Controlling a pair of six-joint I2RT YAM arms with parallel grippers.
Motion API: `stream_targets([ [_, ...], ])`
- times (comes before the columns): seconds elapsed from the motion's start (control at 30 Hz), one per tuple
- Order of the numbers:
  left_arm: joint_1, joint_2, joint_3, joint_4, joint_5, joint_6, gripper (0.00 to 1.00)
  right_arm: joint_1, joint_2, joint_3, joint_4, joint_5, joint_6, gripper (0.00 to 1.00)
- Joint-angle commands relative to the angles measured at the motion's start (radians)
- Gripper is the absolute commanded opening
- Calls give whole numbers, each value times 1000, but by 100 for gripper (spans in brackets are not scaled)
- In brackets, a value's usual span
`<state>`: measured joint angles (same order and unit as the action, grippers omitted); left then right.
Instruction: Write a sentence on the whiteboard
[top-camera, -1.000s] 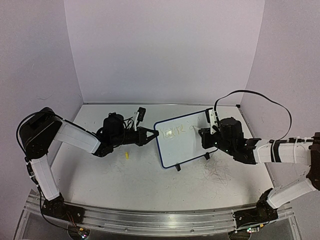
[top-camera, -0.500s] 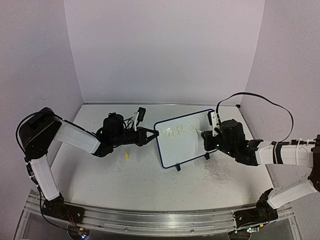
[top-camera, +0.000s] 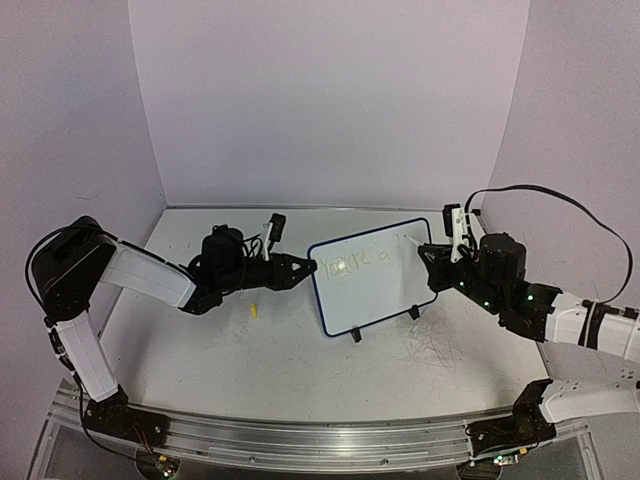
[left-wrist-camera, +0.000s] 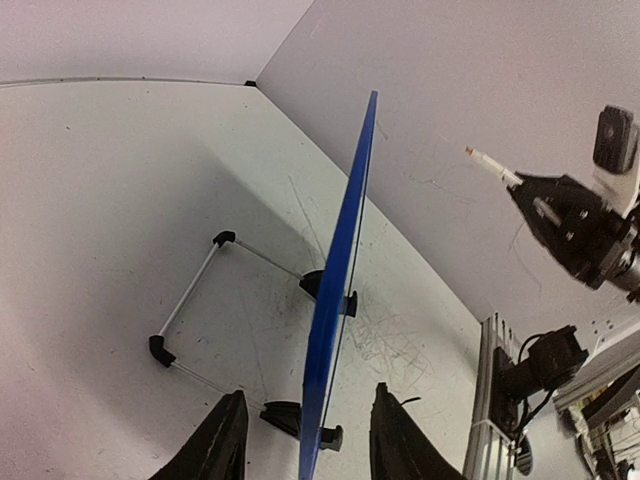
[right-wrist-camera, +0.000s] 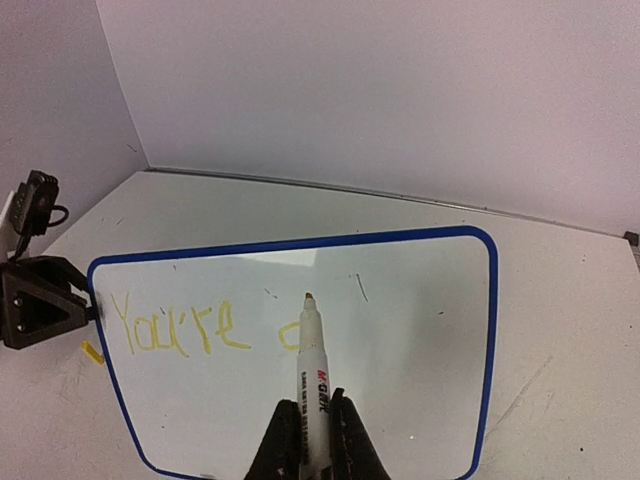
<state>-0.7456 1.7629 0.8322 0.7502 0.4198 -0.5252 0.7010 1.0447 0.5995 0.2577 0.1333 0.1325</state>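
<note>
The small whiteboard (top-camera: 372, 300), glossy white with a thin blue rim and rounded corners, stands tilted on black feet mid-table (top-camera: 250, 370). The sentence (right-wrist-camera: 175, 325) is thin yellow strokes, "You're" plus a partial letter. The left gripper (left-wrist-camera: 308, 445) straddles the board's left edge, fingers released. The right gripper (right-wrist-camera: 308, 425) clenches a white-barrelled marker (right-wrist-camera: 312, 365), its tip off the board.

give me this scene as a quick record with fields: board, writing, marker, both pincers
whiteboard: upright on its feet, blue rim
writing: yellow "You're" plus a started letter
marker: pointed at the board, tip off its surface
right pincer: shut on the marker
left pincer: open, one finger on either side of the board's side edge
</note>
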Motion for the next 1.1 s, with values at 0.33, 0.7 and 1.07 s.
stream_targets([
  [0.33,0,5,40,40,9,-56,45,-3,22,-20,27,-66,-28,0],
  [0.7,0,60,84,43,24,-44,29,-2,31,-18,34,-106,-37,0],
  [1.07,0,79,87,43,34,-17,12,-2,74,-1,37,-125,-45,0],
])
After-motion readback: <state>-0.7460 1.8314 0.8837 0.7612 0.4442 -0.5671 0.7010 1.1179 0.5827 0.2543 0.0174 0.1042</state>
